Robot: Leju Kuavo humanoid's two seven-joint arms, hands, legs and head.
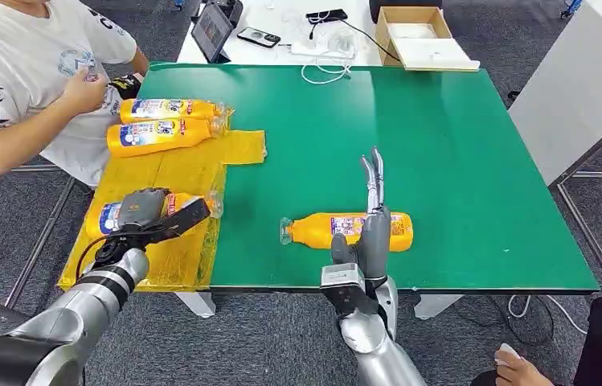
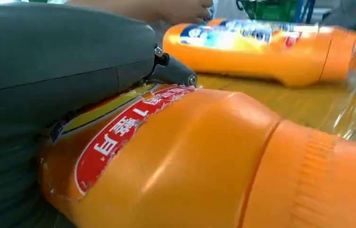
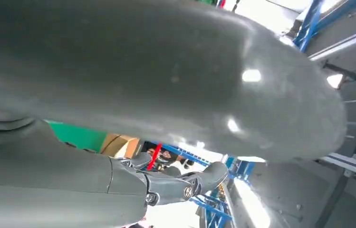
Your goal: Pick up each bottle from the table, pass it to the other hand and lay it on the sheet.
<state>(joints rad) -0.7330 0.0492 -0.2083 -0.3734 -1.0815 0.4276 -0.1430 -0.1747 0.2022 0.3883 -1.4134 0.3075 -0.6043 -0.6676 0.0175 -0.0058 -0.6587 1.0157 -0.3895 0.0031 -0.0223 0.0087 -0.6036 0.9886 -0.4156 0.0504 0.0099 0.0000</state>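
L hand [image 1: 146,211] clamped on bottle [image 1: 112,215] over sheet [image 1: 177,169]; R hand [image 1: 372,217] upright, fingers apart.

4 orange bottles in total: 2 lie on the yellow sheet [image 1: 170,170], at the far end [image 1: 170,108] [image 1: 165,135]; 1 is held by the L hand over the near end [image 1: 108,217]; 1 lies on the green table [image 1: 458,145] [image 1: 350,231]. 1 sheet, 1 table, 1 cardboard box [image 1: 419,36], 1 tablet [image 1: 212,30].
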